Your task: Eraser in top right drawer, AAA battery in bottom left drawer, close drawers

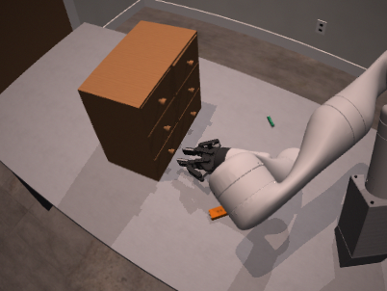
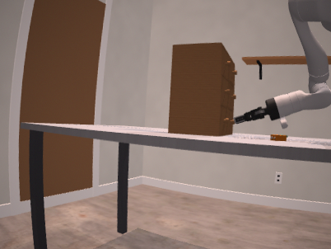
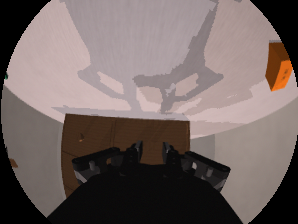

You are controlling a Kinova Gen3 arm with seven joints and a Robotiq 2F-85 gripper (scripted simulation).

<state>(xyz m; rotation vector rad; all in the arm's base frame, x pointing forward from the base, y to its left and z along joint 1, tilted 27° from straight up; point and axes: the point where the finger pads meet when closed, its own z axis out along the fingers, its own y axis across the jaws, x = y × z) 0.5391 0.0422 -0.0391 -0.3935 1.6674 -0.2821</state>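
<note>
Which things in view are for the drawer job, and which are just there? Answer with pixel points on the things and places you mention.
For the job:
- chest (image 1: 120,63) (image 2: 195,88) (image 3: 97,131)
- orange block (image 1: 217,213) (image 2: 278,138) (image 3: 282,75), likely the eraser
- green stick (image 1: 270,120) (image 3: 5,77), likely the battery
- gripper (image 1: 185,156) (image 2: 236,120) (image 3: 152,147)

Just there:
- wall shelf (image 2: 288,60) (image 3: 13,163)
- outlet (image 1: 321,26) (image 2: 278,177)
- brown panel (image 1: 29,43) (image 2: 62,95)

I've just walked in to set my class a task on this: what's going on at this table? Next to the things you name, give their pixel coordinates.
A robot arm has its gripper (image 1: 184,156) (image 2: 238,119) (image 3: 152,147) in front of the bottom row's left drawer (image 1: 161,156) (image 3: 150,131) of a wooden chest (image 1: 140,63) (image 2: 198,86). The fingers are partly open and hold nothing. The drawers look closed. An orange block (image 1: 217,213) (image 2: 278,138) (image 3: 280,70) and a small green cylinder (image 1: 270,120) (image 3: 6,76) lie on the table, so neither is stowed.
</note>
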